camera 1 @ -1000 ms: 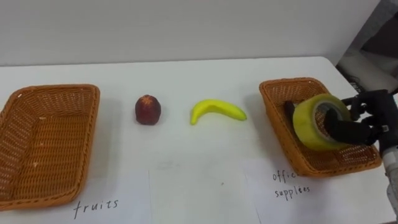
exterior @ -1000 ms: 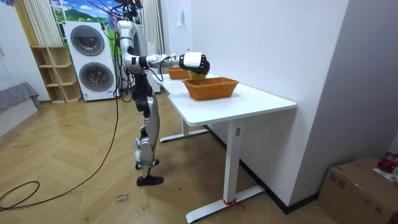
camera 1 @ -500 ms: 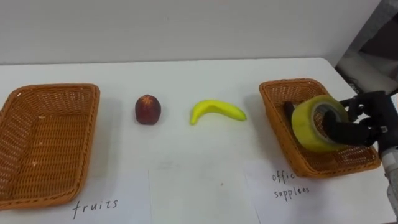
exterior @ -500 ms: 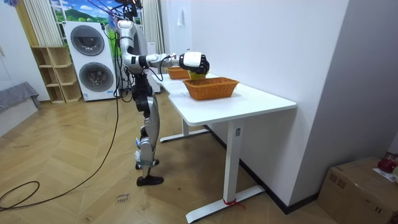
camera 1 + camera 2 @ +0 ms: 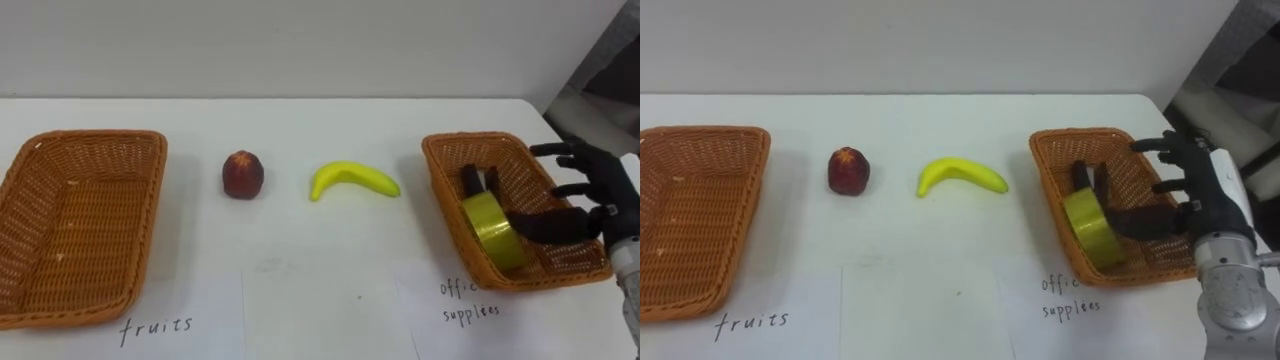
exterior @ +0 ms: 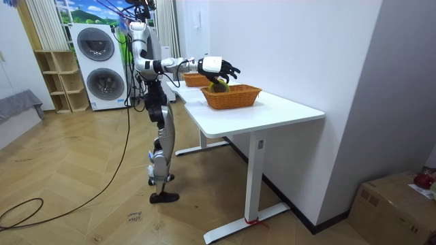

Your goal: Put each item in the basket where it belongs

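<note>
the right hand (image 5: 588, 196) hovers over the outer half of the right basket (image 5: 452, 147), its fingers straight and spread wide, holding nothing; the thumb reaches inward toward the yellow tape roll (image 5: 491, 229), and whether it touches the roll cannot be told. the tape roll lies inside the right basket, standing on its edge and tilted toward the near wall. just behind it in the same basket is a small dark object (image 5: 475, 181), too small to make out. on the white table (image 5: 300, 120) between the two baskets, a red fruit (image 5: 243, 175) and a banana (image 5: 354, 180) lie near each other but apart, both outside any basket. the left basket (image 5: 95, 137) stands at the table's left end with nothing in it. a handwritten paper label (image 5: 155, 327) lies in front of the left basket and another label (image 5: 466, 298) in front of the right one. in the room view the robot stands upright on the wooden floor at the table's long side, its right arm stretched out level over the nearer basket, with two stacked washing machines (image 6: 101, 67) behind it.
</note>
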